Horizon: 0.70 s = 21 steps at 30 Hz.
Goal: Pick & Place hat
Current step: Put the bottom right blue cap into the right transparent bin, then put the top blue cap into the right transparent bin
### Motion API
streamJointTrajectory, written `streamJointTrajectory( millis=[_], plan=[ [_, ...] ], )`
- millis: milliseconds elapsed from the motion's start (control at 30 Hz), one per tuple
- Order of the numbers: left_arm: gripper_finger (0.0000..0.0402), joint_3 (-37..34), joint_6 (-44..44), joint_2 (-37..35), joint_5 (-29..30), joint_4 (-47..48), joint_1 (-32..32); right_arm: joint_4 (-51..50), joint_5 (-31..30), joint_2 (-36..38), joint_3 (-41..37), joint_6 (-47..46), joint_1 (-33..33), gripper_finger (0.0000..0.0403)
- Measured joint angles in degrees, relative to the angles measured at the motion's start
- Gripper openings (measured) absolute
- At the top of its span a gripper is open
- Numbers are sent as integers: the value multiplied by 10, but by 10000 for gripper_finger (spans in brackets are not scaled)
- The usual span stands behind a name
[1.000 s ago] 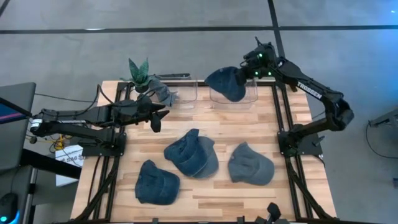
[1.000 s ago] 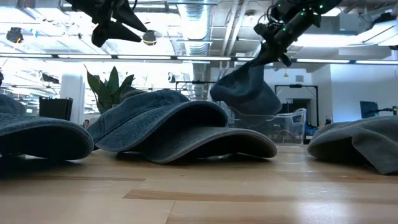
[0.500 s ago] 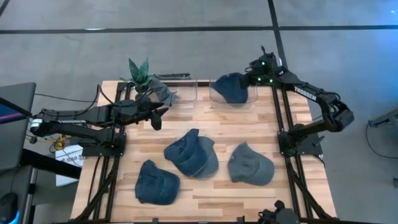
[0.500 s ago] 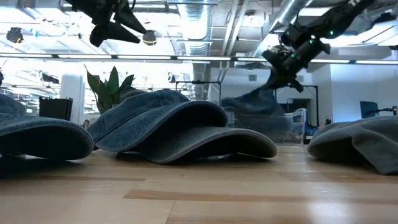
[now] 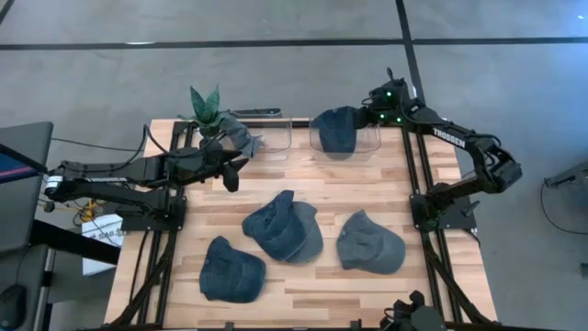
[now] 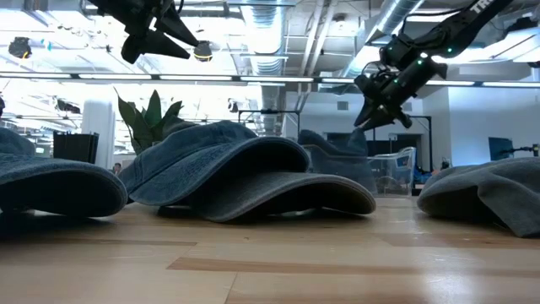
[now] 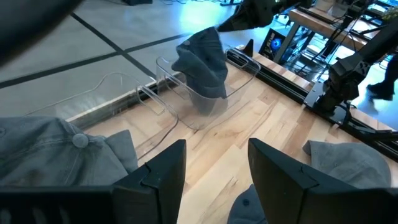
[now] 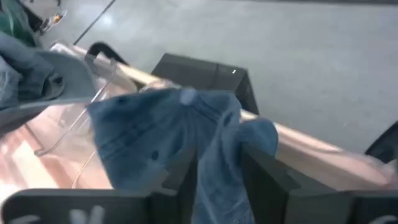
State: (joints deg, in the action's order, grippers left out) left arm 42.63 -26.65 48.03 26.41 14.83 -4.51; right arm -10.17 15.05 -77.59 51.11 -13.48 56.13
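Note:
A blue denim hat lies in the clear right-hand bin at the table's far edge; it also shows in the low view. My right gripper hangs just above the hat's right part, open, with its fingers on either side of a raised fold. My left gripper is open and empty, hovering over the table's left part, near a second clear bin that holds a grey hat. My right gripper comes slanting down from the table's right, and its fingers flank a raised fold of the hat. I cannot tell whether they touch the cloth. The hat rests in the bin.
Several more denim hats lie on the table: two overlapping in the middle, one at the near left, one at the right. A potted plant stands at the far left corner.
My right gripper has carried the hat down and a little to the right, over the right-hand bin. The hat hung below the fingers and has sunk into the bin. In the low view the fingertips stand apart now and the hat sits lower than them.

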Motion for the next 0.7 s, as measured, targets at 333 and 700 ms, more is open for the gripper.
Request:
streamJointTrajectory(
  millis=[333,700],
  plan=[
    [164,0,1,0,-11,0,0,-29,32,128,0,-1,8,222],
    [164,2,-17,24,-50,-62,5,-183,8,318,0,-17,-126,210]
  ],
)
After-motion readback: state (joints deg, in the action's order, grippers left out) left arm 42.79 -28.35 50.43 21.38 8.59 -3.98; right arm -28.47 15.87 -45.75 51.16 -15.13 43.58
